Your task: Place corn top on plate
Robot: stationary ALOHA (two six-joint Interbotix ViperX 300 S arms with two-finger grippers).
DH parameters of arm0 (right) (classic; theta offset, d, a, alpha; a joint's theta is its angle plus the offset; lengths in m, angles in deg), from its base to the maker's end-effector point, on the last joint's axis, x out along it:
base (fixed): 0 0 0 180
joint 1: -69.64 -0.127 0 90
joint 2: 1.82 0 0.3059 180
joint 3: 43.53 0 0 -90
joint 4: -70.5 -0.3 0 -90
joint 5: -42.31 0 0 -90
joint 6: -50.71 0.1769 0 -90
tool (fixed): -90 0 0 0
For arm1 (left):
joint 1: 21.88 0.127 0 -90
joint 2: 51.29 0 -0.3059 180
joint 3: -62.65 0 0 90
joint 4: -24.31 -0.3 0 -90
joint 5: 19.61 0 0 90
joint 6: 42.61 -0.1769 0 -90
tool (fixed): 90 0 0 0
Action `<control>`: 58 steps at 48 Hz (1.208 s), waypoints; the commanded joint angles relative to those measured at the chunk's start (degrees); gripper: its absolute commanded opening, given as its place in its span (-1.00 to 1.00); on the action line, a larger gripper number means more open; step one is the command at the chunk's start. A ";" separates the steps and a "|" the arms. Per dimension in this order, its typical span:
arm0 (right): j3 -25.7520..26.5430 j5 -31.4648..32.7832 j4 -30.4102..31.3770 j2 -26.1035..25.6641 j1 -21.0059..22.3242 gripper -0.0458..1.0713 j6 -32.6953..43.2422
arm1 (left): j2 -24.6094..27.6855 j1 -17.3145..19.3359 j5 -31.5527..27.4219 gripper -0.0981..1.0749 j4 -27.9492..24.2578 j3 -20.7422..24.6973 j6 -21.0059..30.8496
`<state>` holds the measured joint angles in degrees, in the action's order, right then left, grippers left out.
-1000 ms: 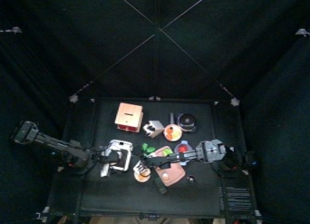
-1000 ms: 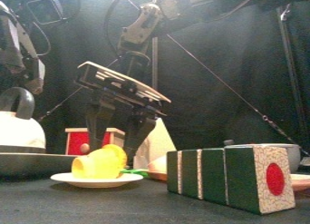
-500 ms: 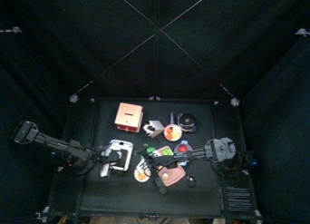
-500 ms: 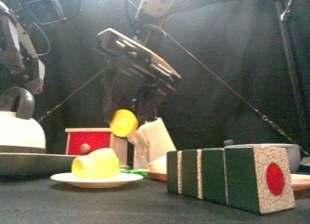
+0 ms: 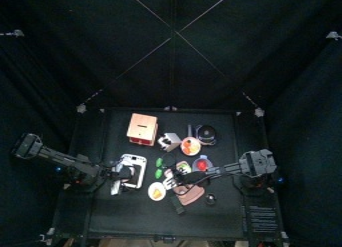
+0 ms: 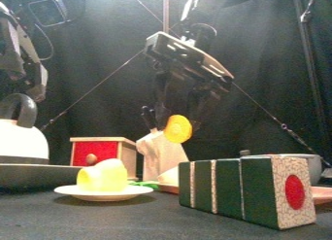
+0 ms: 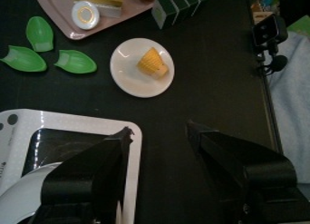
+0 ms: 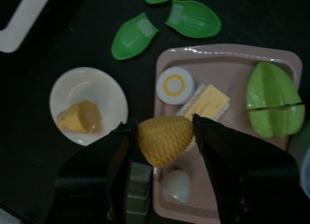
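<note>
My right gripper (image 8: pixel 166 144) is shut on a yellow corn piece (image 8: pixel 166 137) and holds it in the air; the front view shows this corn piece (image 6: pixel 178 128) hanging well above the table, to the right of the white plate (image 6: pixel 72 193). A second yellow corn piece (image 8: pixel 80 117) lies on the white plate (image 8: pixel 109 87). It also shows in the left wrist view (image 7: pixel 154 61) on the plate (image 7: pixel 123 55). My left gripper (image 7: pixel 158 150) is open and empty, resting beside the plate over a black and white toy stove.
A pink tray (image 8: pixel 230 57) holds an egg slice, a cheese slice and a green vegetable cut in two. Loose green leaves (image 8: pixel 136 34) lie near the plate. A block of green and white slices (image 6: pixel 247 188) stands at the front right. A red box (image 6: pixel 101 152) and a white kettle (image 6: pixel 16 137) stand to the left.
My right gripper took hold of one corn piece at the plate, lifted it and carried it to the right, away from the plate. The left arm has not moved.
</note>
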<state>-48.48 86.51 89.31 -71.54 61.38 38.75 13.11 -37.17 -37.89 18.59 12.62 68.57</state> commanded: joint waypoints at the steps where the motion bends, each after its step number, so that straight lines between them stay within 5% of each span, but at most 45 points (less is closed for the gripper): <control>1: -2.55 -4.48 0.18 -3.69 -0.18 0.29 0.62 | -0.09 0.09 0.44 0.67 0.09 0.70 0.00; 27: -11.95 -6.59 0.53 -6.86 -0.18 0.41 1.49 | -0.09 0.62 0.44 0.67 0.00 0.44 -0.09; 40: -12.39 -5.89 -0.62 -6.33 -0.26 0.76 1.41 | -0.09 0.62 0.44 0.67 0.00 0.53 -0.09; 58: -12.30 -5.36 -2.46 -6.15 -0.62 0.78 0.97 | -0.09 0.62 0.44 0.67 0.00 0.44 -0.09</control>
<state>-61.49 81.15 86.84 -76.02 61.12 39.81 13.11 -36.65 -37.89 18.68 12.36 68.57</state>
